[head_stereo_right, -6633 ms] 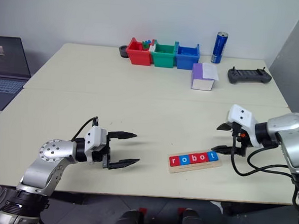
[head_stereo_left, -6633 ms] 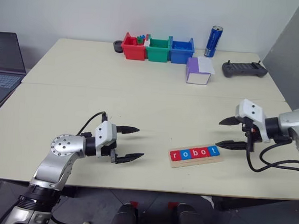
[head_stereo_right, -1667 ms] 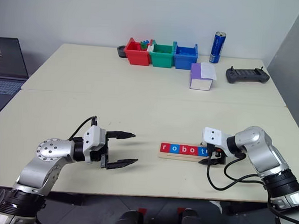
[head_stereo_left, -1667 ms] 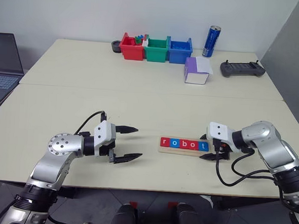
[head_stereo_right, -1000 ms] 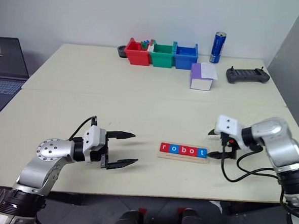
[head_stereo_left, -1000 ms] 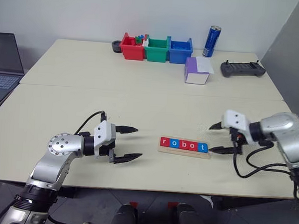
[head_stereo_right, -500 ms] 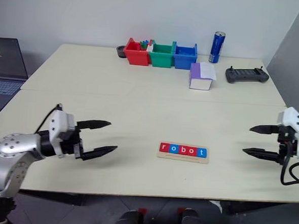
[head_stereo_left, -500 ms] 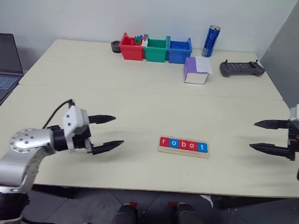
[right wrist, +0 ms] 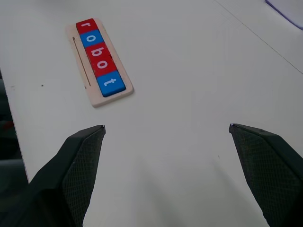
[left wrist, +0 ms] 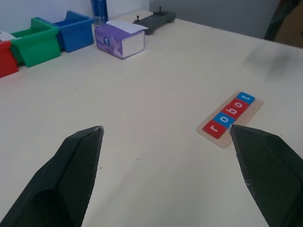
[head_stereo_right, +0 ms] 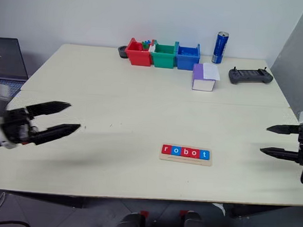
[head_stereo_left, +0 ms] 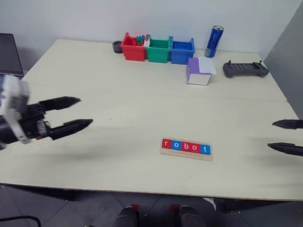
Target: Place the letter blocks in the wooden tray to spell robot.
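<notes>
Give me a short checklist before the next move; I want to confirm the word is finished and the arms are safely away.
1. Letter blocks read r-o-b-o-t in order: ok.
2. All five sit in the wooden tray: ok.
3. Left end effector open, holding nothing: ok.
4. Right end effector open, holding nothing: ok.
5. Both end effectors apart from the tray: ok.
6. Blocks fully seated in the groove: cannot tell.

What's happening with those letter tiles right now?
Both grippers open, left, right. Letter blocks spell robot in wooden tray. Nothing in the way.
</notes>
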Controlling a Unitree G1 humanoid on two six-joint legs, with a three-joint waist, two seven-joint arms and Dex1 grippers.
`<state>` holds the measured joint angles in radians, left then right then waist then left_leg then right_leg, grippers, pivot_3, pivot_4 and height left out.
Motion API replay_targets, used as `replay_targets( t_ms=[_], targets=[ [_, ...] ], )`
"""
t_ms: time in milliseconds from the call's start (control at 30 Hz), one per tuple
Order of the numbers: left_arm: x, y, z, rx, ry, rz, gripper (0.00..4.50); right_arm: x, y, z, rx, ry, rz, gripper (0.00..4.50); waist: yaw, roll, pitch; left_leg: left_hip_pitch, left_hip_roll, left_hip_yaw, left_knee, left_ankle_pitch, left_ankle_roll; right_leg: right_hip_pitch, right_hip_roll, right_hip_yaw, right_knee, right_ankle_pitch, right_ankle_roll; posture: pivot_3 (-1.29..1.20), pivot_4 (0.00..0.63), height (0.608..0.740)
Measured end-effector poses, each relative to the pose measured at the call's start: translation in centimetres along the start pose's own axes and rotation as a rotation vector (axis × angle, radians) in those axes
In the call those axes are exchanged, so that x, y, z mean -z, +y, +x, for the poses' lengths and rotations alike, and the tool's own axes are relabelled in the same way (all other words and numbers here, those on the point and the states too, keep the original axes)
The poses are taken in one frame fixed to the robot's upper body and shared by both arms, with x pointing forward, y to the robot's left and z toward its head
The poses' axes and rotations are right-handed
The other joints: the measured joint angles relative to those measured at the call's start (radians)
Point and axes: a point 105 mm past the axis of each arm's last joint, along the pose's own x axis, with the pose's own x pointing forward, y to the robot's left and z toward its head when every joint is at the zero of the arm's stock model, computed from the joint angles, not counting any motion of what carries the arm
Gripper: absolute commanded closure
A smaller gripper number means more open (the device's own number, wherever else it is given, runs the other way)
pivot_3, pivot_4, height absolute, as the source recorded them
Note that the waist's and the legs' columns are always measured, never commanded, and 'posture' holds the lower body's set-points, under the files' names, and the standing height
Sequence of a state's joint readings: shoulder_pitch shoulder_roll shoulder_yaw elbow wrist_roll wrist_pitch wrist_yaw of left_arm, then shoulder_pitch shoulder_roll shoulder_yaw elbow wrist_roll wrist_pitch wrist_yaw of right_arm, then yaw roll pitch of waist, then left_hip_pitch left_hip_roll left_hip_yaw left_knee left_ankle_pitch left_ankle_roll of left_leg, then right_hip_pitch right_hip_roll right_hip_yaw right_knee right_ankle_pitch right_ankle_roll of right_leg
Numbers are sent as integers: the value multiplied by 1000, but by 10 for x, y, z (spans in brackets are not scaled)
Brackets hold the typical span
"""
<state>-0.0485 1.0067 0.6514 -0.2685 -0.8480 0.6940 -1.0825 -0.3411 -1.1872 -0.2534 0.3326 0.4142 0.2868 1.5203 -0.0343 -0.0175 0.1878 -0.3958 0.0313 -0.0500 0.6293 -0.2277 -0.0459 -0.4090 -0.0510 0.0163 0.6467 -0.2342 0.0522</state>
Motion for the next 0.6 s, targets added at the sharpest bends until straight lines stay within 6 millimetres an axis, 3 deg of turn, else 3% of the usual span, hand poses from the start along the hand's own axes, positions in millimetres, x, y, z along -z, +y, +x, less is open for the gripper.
replay_targets(
  t_ms=[100,600],
  targets=[
    [-4,0,-9,-20,4,-5,0,-3,-5,-5,23,-11,-6,39,-1,0,0,1,0,0,0,0,0,0,0,0,0,0,-1,0,150,740],
    [6,-7,-10,15,39,-21,0,-11,-8,-9,11,9,-34,39,0,0,0,0,0,1,0,0,0,-1,0,0,0,-1,-1,0,150,740]
  ],
)
